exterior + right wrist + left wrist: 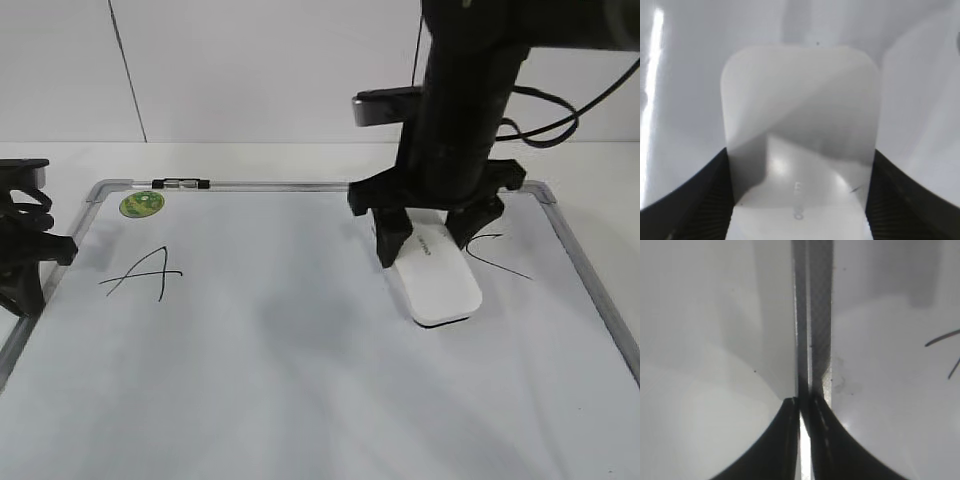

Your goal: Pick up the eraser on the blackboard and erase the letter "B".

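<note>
The blackboard (pixel 300 380), really a white dry-erase board in a silver frame, fills most of the table in the exterior view, with a black "A" (pixel 145 272) drawn at its left, a round green sticker (pixel 141 204) near the top-left corner, and part of a "C" (pixel 495 255) showing at the right. No letter "B" can be made out anywhere; the space between the other two letters is bare or hidden behind the right arm and the eraser, so whether it is covered or already wiped I cannot tell. The right arm stands over the board's right half, and the right gripper (pixel 432 240) has a finger on each long side of the eraser (pixel 435 280), which is held in the air above the board just left of the "C". In the right wrist view the fingers press against both of its sides, so it looks gripped. The left gripper (pixel 802 402) sits idle at the board's left frame edge, fingers closed together on nothing. The step in hand seems to be carrying the eraser, perhaps away after the wiping. Next calls for setting the eraser down without touching the "C".
</note>
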Action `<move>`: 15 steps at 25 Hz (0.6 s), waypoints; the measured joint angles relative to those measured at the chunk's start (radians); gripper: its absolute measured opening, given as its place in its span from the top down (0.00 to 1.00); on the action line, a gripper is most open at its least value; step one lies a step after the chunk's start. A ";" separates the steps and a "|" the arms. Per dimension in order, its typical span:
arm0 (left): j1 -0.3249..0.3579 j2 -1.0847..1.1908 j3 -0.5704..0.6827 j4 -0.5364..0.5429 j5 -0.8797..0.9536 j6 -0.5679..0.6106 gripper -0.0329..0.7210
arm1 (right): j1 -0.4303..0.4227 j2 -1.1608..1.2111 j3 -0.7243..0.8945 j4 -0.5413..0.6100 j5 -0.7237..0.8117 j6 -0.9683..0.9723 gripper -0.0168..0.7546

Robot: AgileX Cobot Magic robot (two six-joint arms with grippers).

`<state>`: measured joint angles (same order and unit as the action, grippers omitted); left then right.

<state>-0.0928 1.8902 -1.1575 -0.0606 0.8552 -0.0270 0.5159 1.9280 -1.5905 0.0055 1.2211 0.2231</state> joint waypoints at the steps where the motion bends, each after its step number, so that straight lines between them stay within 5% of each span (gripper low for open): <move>1: 0.000 0.000 0.000 0.000 0.000 0.000 0.90 | -0.014 -0.008 0.000 0.000 0.000 0.000 0.29; 15: 0.000 0.000 0.000 0.002 0.002 0.000 0.90 | -0.203 -0.126 0.243 0.000 0.000 -0.043 0.29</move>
<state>-0.0928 1.8902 -1.1575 -0.0585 0.8571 -0.0270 0.3129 1.8019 -1.3471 0.0055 1.2211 0.1802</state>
